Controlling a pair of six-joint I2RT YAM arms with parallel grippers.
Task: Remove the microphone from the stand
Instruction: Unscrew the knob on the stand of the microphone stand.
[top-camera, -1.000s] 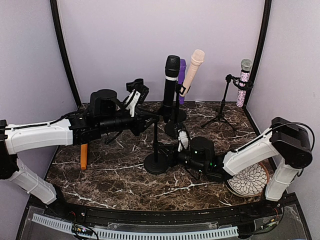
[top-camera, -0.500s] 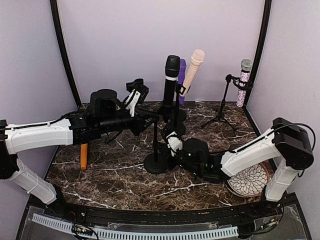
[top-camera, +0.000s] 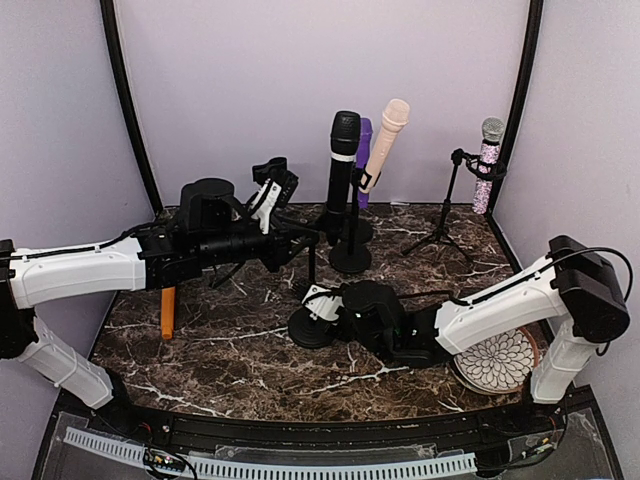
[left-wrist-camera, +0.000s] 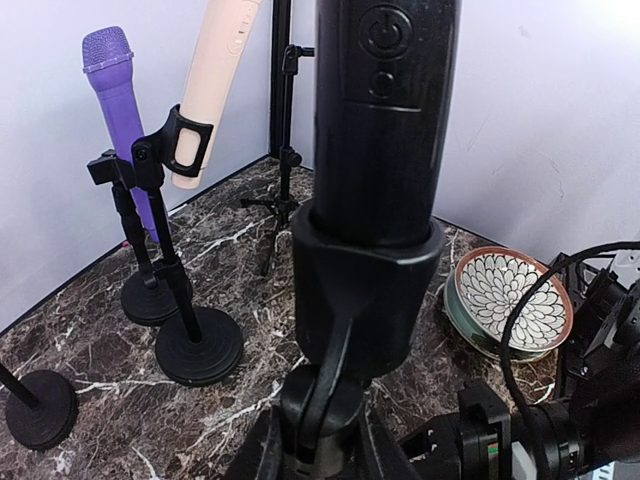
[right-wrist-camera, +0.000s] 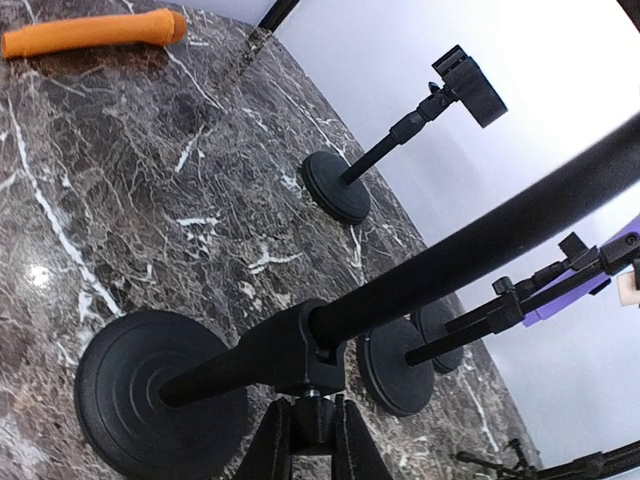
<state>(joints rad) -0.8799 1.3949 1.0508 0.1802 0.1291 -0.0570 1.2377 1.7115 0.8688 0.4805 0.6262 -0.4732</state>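
Above left gripper (left-wrist-camera: 320, 452), microphone (left-wrist-camera: 385, 110) in stand (left-wrist-camera: 365, 290)

The right tool (right-wrist-camera: 308, 428) sits at the bottom edge, its two fingers (right-wrist-camera: 270, 445) drawn together under the collar of a black stand (right-wrist-camera: 300, 362). The stand's pole slants up to the right from a round base (right-wrist-camera: 150, 395) on the marble table (right-wrist-camera: 130, 200). An orange microphone (right-wrist-camera: 90, 30) lies at the far left. Behind are an empty clip stand (right-wrist-camera: 465, 85) and a purple microphone (right-wrist-camera: 612, 262).
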